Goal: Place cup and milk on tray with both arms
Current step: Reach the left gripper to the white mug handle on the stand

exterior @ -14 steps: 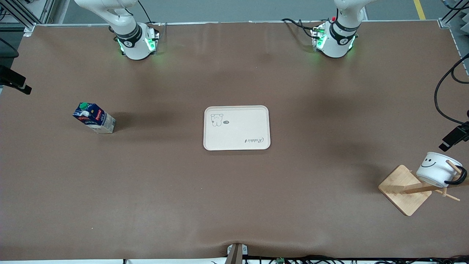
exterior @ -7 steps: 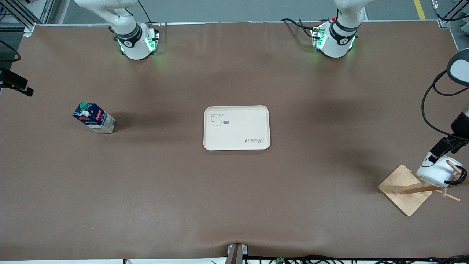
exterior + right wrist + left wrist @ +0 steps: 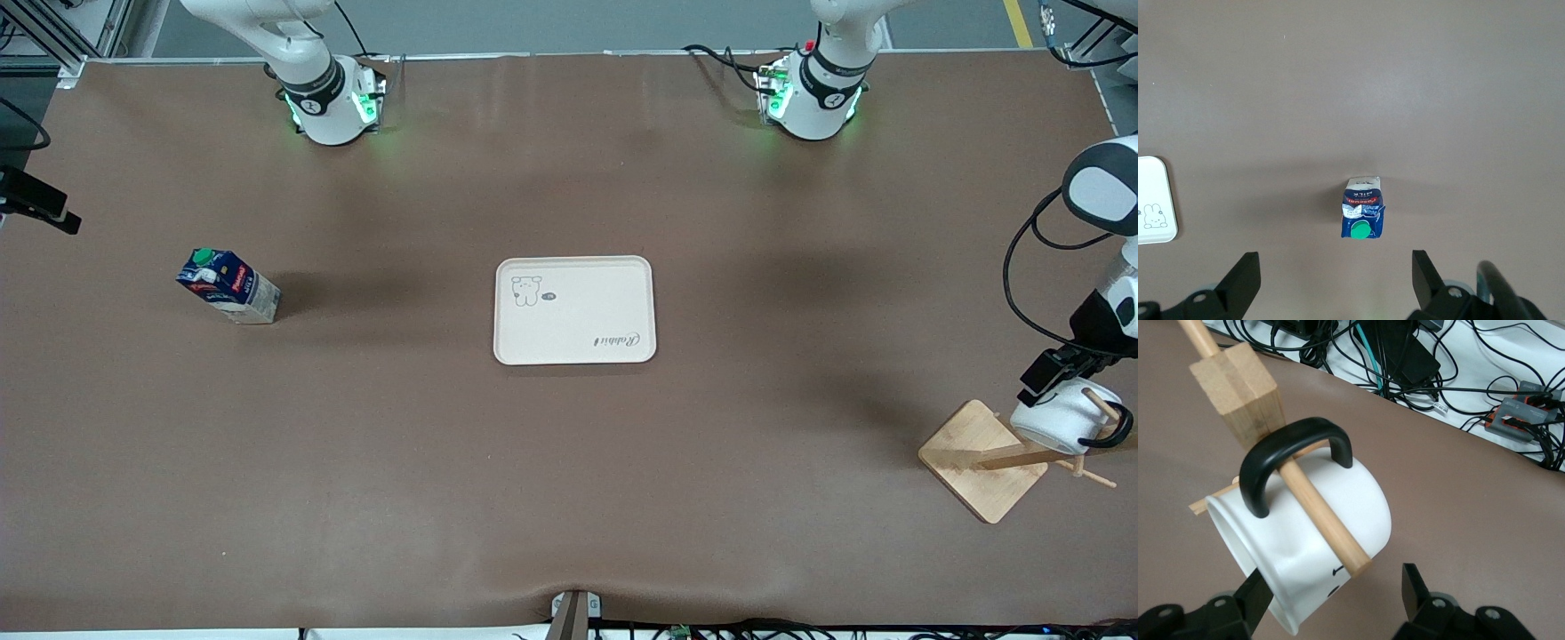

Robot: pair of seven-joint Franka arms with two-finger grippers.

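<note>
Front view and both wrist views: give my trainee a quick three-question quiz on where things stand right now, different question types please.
1. True or false: the cup hangs by its handle on a peg of the wooden rack.
2. Multiple choice: what lies on the tray? A) the milk B) the cup C) neither
3. Short answer: which gripper has its fingers on either side of the cup?

Key
1. True; the peg runs through the black handle.
2. C. The milk stands on the table toward the right arm's end, with the open right gripper high above it.
3. The left gripper, jaws apart on either side of the cup's body.
</note>
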